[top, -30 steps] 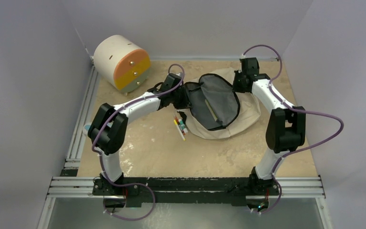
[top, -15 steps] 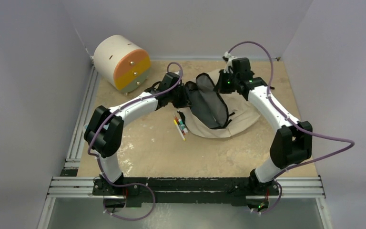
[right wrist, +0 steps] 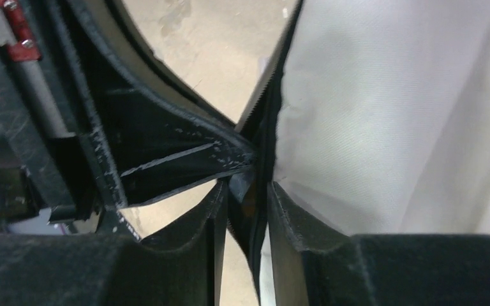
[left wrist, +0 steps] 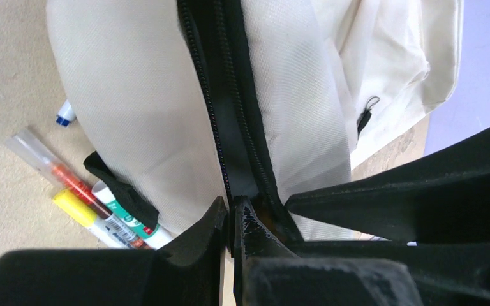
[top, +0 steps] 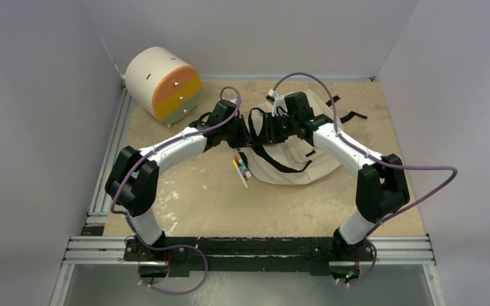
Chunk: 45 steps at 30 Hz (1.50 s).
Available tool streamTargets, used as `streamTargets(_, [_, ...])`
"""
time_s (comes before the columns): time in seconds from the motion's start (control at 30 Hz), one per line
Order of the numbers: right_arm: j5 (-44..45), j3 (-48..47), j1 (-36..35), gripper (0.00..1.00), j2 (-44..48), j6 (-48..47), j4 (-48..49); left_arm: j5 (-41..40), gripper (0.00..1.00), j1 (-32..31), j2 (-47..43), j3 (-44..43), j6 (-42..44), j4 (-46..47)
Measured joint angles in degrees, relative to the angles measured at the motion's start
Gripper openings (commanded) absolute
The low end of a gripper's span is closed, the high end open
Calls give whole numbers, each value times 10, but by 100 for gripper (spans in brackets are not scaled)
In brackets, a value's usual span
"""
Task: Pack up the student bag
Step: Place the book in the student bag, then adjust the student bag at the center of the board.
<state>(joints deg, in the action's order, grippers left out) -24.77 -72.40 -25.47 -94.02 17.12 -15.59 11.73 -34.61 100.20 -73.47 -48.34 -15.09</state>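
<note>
At centre, left hand point(left wrist: 231, 213) pinches student bag point(left wrist: 143, 95).

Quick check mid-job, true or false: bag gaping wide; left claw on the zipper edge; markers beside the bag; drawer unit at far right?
1. The cream fabric backpack gapes wide open. False: its mouth is nearly shut.
2. The left claw pinches its black zipper edge. True.
3. Coloured markers lie on the sandy table beside it. True.
4. The cream cylindrical drawer unit with orange front sits far right. False: far left corner.
</note>
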Motion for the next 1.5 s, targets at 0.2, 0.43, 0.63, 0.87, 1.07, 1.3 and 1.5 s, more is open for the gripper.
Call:
streamTargets(0.2, [-52, 21, -3, 36, 2, 23, 32, 0, 0, 0, -14, 27, 0, 1])
streamTargets(0.43, [7, 49, -3, 32, 80, 54, 45, 0, 0, 0, -26, 44, 0, 4])
streamTargets(0.63, [119, 61, -3, 32, 143, 59, 45, 0, 0, 0, -28, 49, 0, 5])
streamTargets(0.87, [183, 96, -3, 29, 80, 50, 52, 1, 0, 0, -31, 50, 0, 5])
streamTargets(1.07, [164, 119, -7, 30, 32, 45, 72, 1, 0, 0, -37, 63, 0, 6])
streamTargets(1.3, [152, 126, -19, 36, 17, 40, 95, 1, 0, 0, -40, 72, -1, 7])
streamTargets(1.5, [143, 120, -21, 36, -23, 38, 104, 0, 0, 0, -54, 84, 0, 4])
